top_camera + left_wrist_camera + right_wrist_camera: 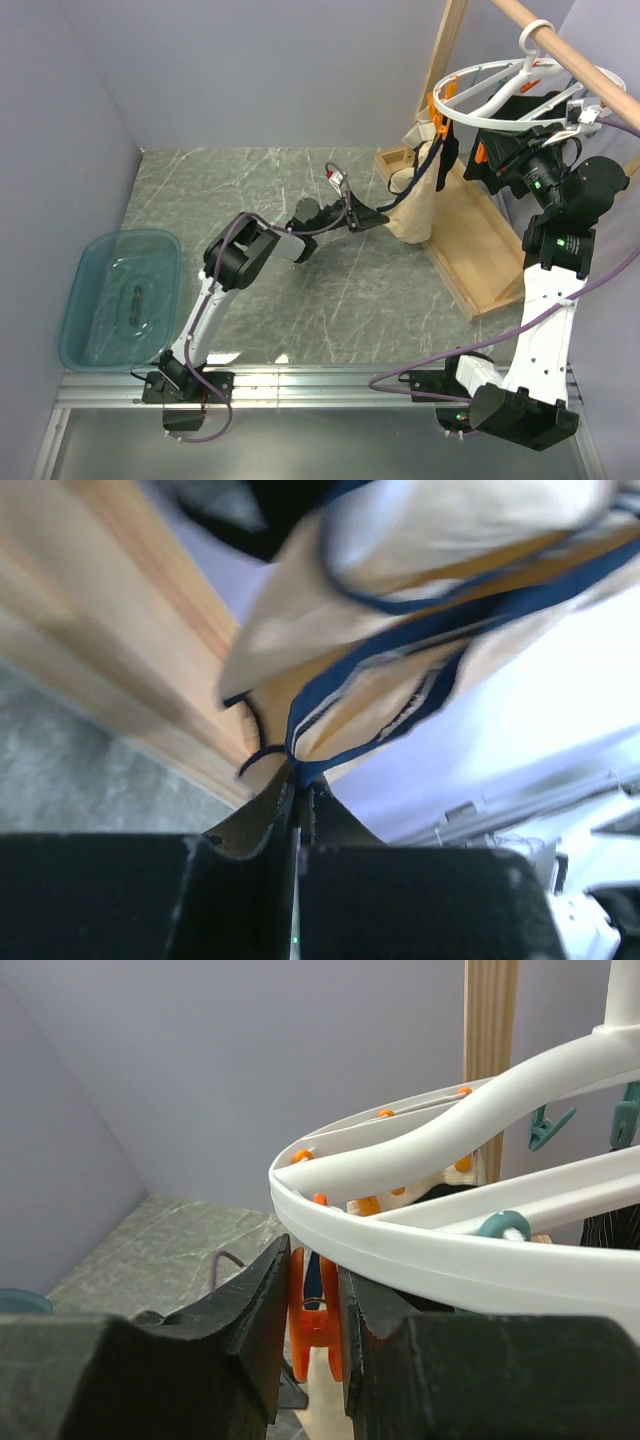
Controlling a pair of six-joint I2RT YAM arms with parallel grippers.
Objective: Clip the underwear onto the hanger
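Note:
The beige underwear [418,195] with navy trim hangs below the left edge of the white ring hanger [478,72], under an orange clip [437,110]. My left gripper [383,216] is shut on the underwear's navy trim [300,765] and holds its lower edge out to the left; the fabric [420,540] spreads above the jaws. My right gripper [315,1290] sits just under the hanger's ring [420,1250], shut on the orange clip [312,1325], one finger on each side. Beige fabric [322,1406] shows below that clip.
The hanger hooks over a wooden rod [570,55] on a wooden frame with a base board [480,240] and post [130,650]. A black garment [525,112] and teal clips [545,1125] hang on the ring. A teal basin [120,300] sits at the left.

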